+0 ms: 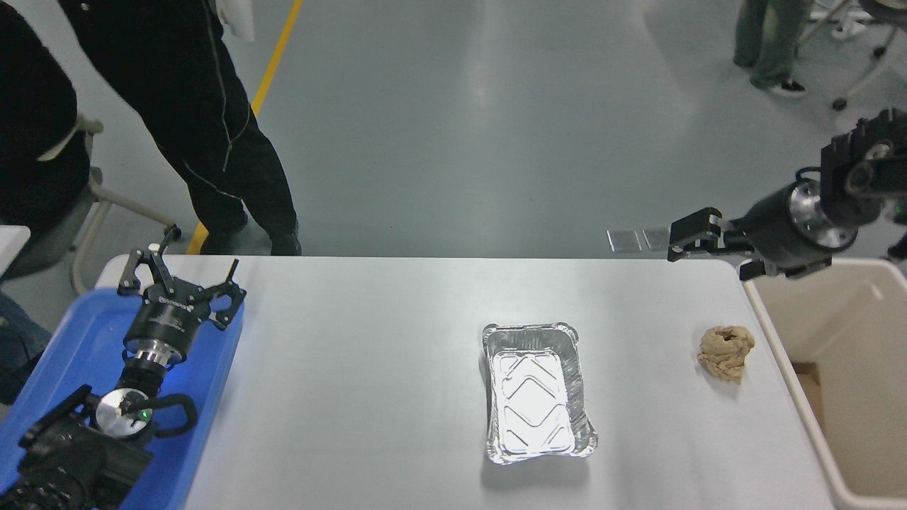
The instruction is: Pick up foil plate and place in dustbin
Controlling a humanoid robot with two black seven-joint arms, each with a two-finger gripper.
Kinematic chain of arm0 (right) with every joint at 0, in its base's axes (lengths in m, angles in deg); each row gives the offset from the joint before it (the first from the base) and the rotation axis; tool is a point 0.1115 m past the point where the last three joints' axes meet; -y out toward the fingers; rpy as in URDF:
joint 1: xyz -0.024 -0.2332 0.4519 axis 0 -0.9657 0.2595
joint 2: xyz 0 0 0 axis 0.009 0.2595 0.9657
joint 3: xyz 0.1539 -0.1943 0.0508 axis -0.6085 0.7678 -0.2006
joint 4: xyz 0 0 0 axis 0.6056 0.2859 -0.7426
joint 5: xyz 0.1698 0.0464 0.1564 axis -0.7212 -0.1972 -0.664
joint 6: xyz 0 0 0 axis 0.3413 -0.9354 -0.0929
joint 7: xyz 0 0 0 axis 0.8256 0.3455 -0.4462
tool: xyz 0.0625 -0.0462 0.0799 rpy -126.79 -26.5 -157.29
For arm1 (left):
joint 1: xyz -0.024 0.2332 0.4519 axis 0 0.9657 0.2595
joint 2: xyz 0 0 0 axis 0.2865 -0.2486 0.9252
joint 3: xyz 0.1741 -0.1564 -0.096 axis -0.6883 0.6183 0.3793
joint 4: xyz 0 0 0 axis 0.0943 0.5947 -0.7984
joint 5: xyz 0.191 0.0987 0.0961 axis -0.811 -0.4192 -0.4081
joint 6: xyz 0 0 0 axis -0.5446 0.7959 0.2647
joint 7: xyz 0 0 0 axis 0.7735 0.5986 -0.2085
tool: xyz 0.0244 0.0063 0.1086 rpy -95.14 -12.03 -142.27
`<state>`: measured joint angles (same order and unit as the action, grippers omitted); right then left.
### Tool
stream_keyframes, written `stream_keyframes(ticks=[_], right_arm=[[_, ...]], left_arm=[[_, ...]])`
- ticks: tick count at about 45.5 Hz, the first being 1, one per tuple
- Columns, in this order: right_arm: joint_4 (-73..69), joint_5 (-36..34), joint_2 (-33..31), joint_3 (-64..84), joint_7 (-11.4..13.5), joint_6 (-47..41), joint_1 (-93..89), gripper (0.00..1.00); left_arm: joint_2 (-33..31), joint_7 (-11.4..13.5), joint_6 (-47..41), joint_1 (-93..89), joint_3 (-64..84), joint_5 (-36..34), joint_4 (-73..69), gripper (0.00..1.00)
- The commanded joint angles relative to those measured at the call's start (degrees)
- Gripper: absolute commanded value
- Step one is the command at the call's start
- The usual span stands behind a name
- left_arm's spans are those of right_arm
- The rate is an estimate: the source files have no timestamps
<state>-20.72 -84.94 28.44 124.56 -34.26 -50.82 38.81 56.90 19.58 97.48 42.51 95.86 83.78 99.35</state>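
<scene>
**Foil plate untouched on the tabletop, right pincer raised beyond the far edge**

The foil plate (538,393) lies flat on the white tabletop (368,375), a little right of centre and toward the near edge. It is a shiny silver rectangular tray, long side running away from the camera, with a crinkled, rolled rim and rounded corners. Its base shows an embossed diamond pattern and throws back a bright white glare. Nothing rests in it and nothing touches it.

To its right, well apart, sits a crumpled brown paper lump (724,352), near the tabletop's right edge. Just beyond that edge stands the dustbin (786,368), a large cream rectangular bin with a rounded rim and deep smooth walls; a brown patch shows at its bottom.

The right pincer (674,241) hangs in the air above the tabletop's far right corner, pointing left, well apart from the plate and holding nothing. Its fingers stand wide apart. The right arm enters from the right edge, above the bin.

The left pincer (181,273) is parked at the lower left over a flat blue tray (78,340), its fingers spread wide and empty.

A person in black clothing (184,120) stands on the floor beyond the tabletop's far left corner.
</scene>
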Motion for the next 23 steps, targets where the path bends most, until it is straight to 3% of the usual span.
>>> stream_keyframes(ticks=[1, 4, 23], right_arm=[[-6.52, -0.46, 2.63, 1.69, -0.01, -12.12, 11.98, 1.0], [-8.2, -0.46, 2.81, 1.6, -0.01, -15.73, 15.32, 1.0], [-8.55, -0.46, 3.25, 0.54, -0.01, -15.73, 18.93, 1.0]], left_arm=[[0.0, 0.11, 0.0, 0.08, 0.0, 0.03, -0.07, 0.99], [0.0, 0.11, 0.0, 0.08, 0.0, 0.03, -0.06, 0.99], [0.0, 0.11, 0.0, 0.08, 0.09, 0.03, -0.07, 0.99]])
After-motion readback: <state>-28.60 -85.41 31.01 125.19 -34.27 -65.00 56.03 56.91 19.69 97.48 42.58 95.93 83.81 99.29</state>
